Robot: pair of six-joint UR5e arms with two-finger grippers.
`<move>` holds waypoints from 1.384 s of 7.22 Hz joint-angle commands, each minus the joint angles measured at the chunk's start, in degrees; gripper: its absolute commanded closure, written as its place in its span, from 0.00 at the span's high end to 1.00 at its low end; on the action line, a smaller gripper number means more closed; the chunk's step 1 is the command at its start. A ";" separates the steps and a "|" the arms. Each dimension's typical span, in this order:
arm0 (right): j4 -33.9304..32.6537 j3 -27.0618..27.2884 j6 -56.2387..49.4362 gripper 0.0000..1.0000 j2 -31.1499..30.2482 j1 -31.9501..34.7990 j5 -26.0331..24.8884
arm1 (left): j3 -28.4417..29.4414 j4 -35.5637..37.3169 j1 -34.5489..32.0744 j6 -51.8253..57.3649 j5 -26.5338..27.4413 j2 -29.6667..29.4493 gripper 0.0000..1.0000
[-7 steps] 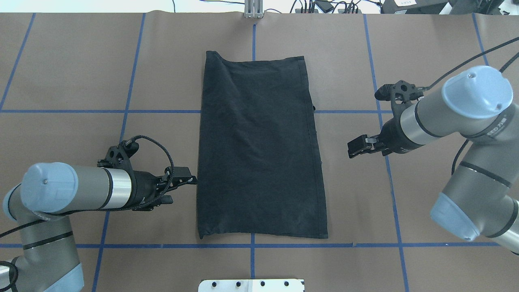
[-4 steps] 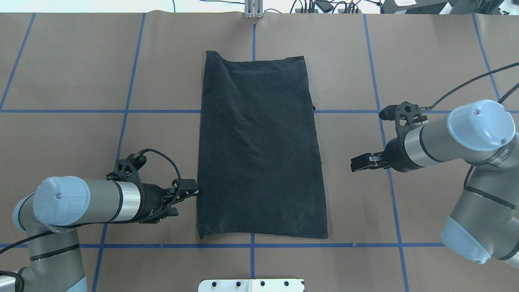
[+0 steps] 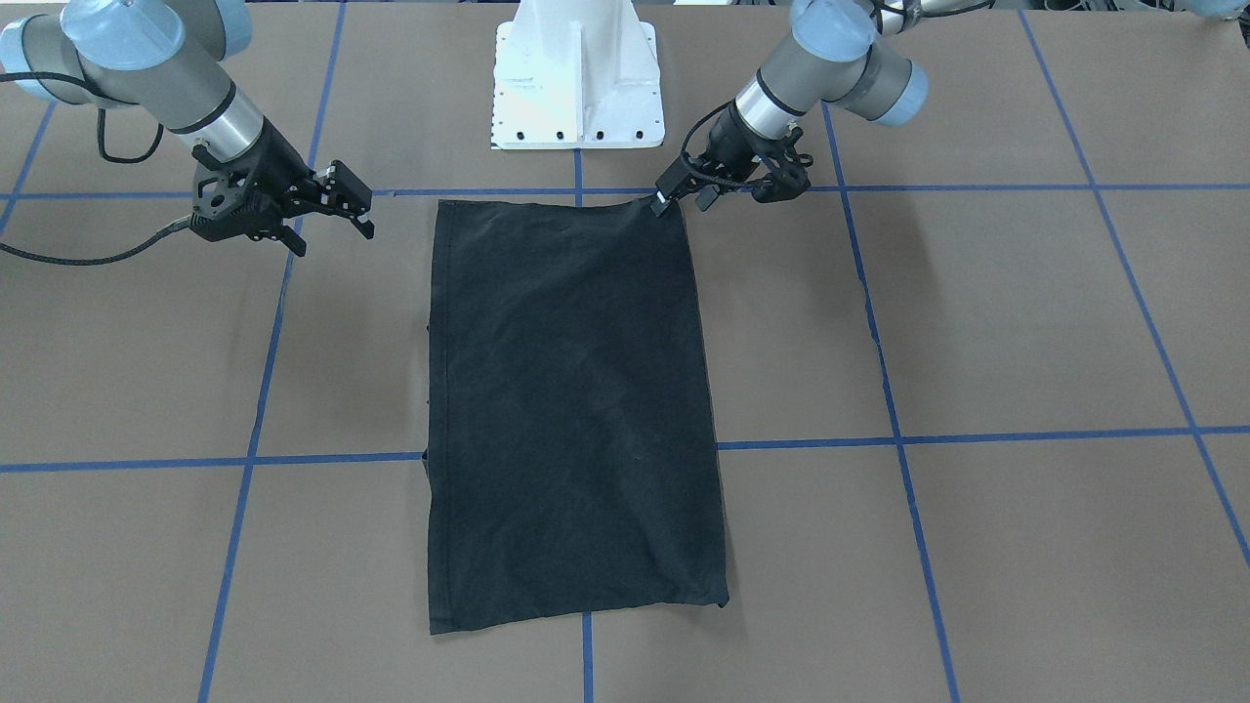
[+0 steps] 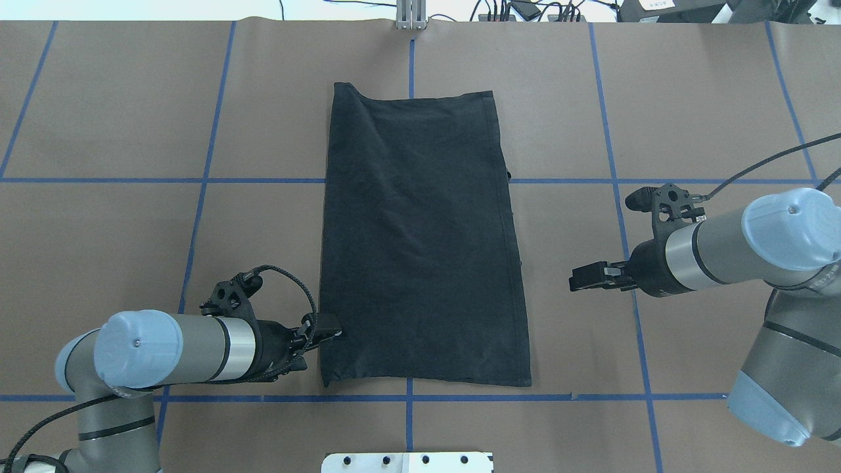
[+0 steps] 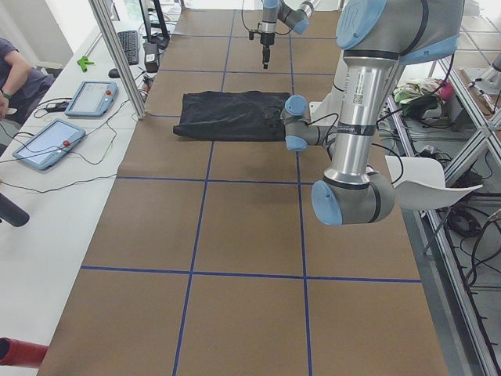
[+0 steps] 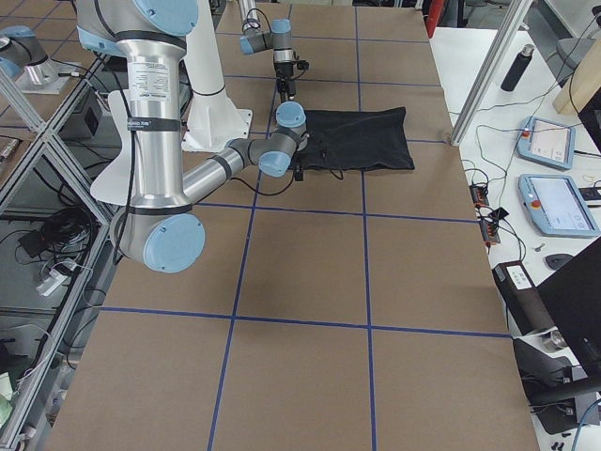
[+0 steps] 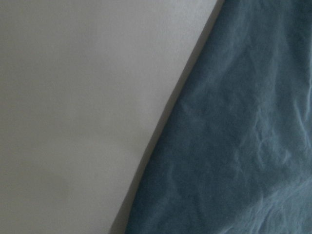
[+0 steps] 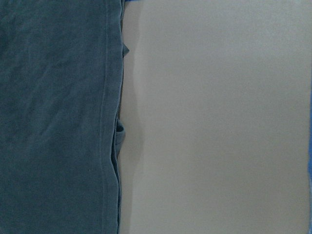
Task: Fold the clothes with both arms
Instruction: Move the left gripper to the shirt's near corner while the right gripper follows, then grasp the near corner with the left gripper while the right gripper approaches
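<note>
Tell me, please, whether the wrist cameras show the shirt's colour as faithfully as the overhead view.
No: left wrist view, the T-shirt reads teal-blue, table paper pale grey, slightly soft; right wrist view, same cast, hem stitching visible; overhead view, true black on brown.

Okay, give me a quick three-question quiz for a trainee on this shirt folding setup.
1. True or false: the T-shirt lies logo side up.
2. Which gripper is at a corner of the shirt: A left, B right, C neither?
3. Fill in: the right gripper hangs apart from the shirt, over the bare ____.
Key: 1 false, only plain black shows. 2 A, the left gripper. 3 table.
</note>
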 commanded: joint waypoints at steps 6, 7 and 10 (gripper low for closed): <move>0.45 0.37 0.67 1.00 0.22 -0.10 0.45 | 1.80 0.07 2.07 -0.04 0.44 -0.98 0.82; 0.45 0.37 0.67 1.00 0.23 -0.10 0.45 | 2.24 0.07 2.42 -0.04 0.44 -1.16 0.82; 0.45 0.28 0.59 1.00 0.31 -0.10 0.54 | 3.03 0.07 2.42 0.05 0.44 -2.47 0.78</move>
